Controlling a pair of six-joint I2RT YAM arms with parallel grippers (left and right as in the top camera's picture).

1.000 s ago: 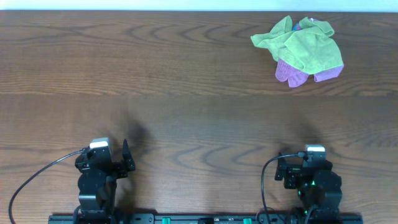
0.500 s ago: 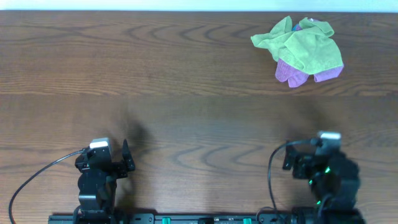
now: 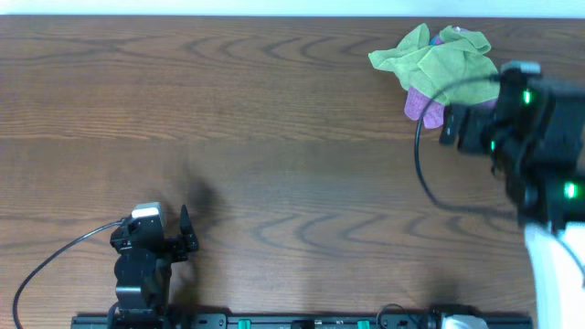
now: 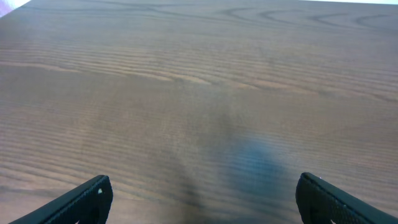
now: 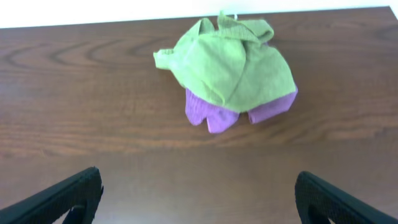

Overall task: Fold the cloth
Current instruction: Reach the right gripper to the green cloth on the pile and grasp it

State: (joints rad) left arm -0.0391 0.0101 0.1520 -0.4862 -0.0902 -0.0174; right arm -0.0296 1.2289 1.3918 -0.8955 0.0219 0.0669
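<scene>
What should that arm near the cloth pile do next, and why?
Probably lower the right tool toward the green cloth: its jaws stand open and empty, short of the cloth, which lies crumpled on top of a purple cloth.

One heap of cloths sits at the upper right of the overhead view: one purple cloth (image 5: 211,115) under the green cloth (image 5: 230,68). Whether the green is one piece or two cannot be told. There are two robot arms, the left arm (image 3: 142,265) and the right arm (image 3: 530,137), each with one pair of jaws. There is one worktop (image 3: 274,137).
</scene>
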